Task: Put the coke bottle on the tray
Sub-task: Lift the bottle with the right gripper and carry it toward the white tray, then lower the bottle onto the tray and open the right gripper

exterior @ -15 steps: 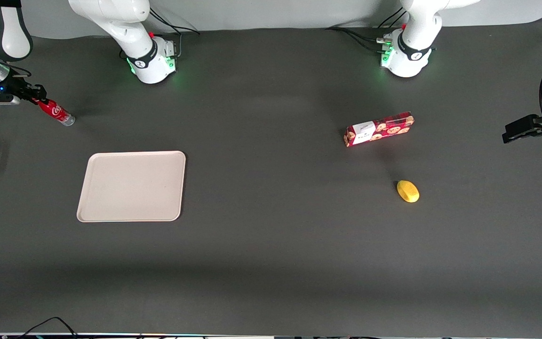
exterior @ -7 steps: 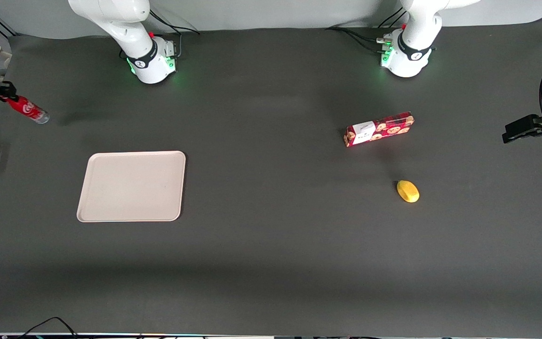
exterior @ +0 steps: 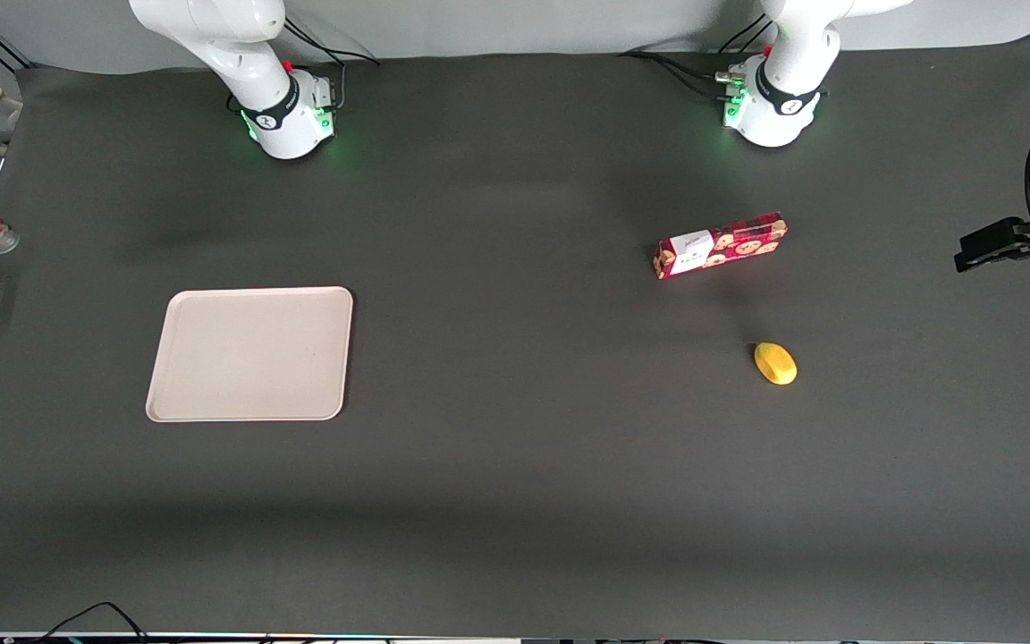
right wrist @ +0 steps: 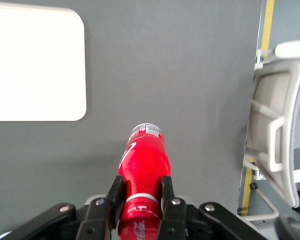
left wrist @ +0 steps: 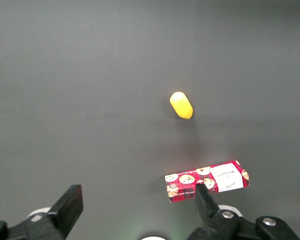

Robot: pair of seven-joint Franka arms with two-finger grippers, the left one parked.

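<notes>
From my station I see the end effector (right wrist: 140, 200) clamped on the upper part of the coke bottle (right wrist: 142, 167), holding it tilted at the working arm's edge of the tabletop (exterior: 515, 465), silvery base pointing toward the tabletop. The tray (exterior: 251, 353) lies flat, bare and apart from the bottle, nearer the front camera. A cookie box (exterior: 721, 245) and a yellow object (exterior: 775, 363) sit toward the parked arm's end.

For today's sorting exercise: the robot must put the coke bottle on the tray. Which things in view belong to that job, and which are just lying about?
Belong to the job:
- coke bottle, lifted, at the working arm's end of the table
- tray, flat on the table, nothing on it
- gripper, shut on the bottle near its cap

Just lying about:
- cookie box
- yellow lemon-like object, nearer the front camera than the box
</notes>
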